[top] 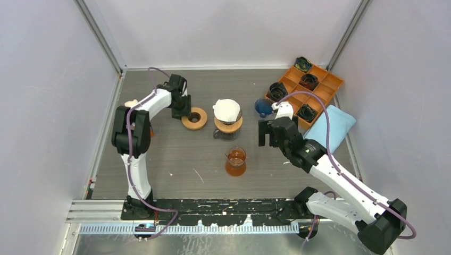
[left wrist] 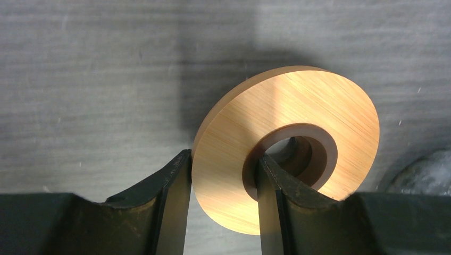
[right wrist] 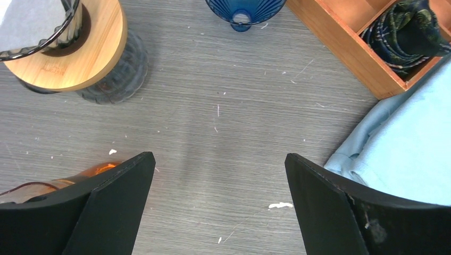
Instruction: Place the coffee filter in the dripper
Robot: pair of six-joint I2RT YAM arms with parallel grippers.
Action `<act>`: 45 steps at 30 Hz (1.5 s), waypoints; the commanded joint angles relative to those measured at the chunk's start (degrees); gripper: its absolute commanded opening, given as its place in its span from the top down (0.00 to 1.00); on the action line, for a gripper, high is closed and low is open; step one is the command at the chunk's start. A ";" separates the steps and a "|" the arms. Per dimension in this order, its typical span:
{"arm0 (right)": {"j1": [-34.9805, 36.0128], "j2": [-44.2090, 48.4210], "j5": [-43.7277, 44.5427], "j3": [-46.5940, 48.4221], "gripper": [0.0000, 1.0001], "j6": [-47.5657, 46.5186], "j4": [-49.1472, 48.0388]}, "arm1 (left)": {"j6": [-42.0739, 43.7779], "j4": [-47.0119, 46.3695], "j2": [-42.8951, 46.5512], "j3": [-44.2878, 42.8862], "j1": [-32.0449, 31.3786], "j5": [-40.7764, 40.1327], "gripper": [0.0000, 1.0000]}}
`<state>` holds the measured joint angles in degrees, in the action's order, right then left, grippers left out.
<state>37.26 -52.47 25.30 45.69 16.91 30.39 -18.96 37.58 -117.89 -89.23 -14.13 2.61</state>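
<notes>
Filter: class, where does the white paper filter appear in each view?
Top external: centre, filter in the dripper.
Left wrist: not in it; a ring shows instead.
Right wrist: top-left corner.
Shared landmark: blue cup, right of the filter in top external and right wrist.

Grey wood-grain table [top: 175,159] and its load

Near the centre stands a ribbed clear glass server [right wrist: 114,74] carrying the wood-collared dripper [top: 228,125]. Just below it stands an amber glass pitcher [top: 235,162]. Left of the server is a round wooden ring with a dark inner collar [top: 194,118], tilted in the left wrist view. A blue fluted glass cone [top: 262,107] sits to the right, just beside an orange compartment tray [top: 331,82] in the upper right. A pale blue folded cloth [top: 332,125] lies against the tray's lower edge.
</notes>
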 commanded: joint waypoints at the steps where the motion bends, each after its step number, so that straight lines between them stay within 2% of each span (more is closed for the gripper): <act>1: -0.30 2.15 -3.11 -0.39 0.00 1.05 -1.72 | 0.68 0.65 9.05 4.25 0.25 0.90 0.77; 9: -0.26 5.43 -6.73 -1.29 0.00 1.20 -1.00 | -1.60 1.98 21.32 14.75 -0.09 3.50 0.78; 15: -0.25 7.43 -7.16 -2.07 0.00 1.12 -0.74 | -3.85 4.24 31.46 20.24 -2.61 4.40 0.78; 25: -0.27 8.93 -6.85 -2.35 0.00 0.67 -0.91 | -9.00 8.04 42.13 22.34 -13.85 0.43 0.78; 38: -0.28 8.97 -5.00 -3.20 0.00 2.05 -1.02 | -13.98 9.44 44.38 18.23 -30.91 -6.56 0.78; 45: -0.30 8.06 -2.77 -3.63 0.00 3.55 -0.01 | -13.61 8.23 39.93 13.53 -35.72 -5.83 0.78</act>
<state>37.26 -44.38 19.79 42.39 18.65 31.42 -32.12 48.27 -76.01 -70.94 -47.86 -2.55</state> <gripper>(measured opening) 0.998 0.438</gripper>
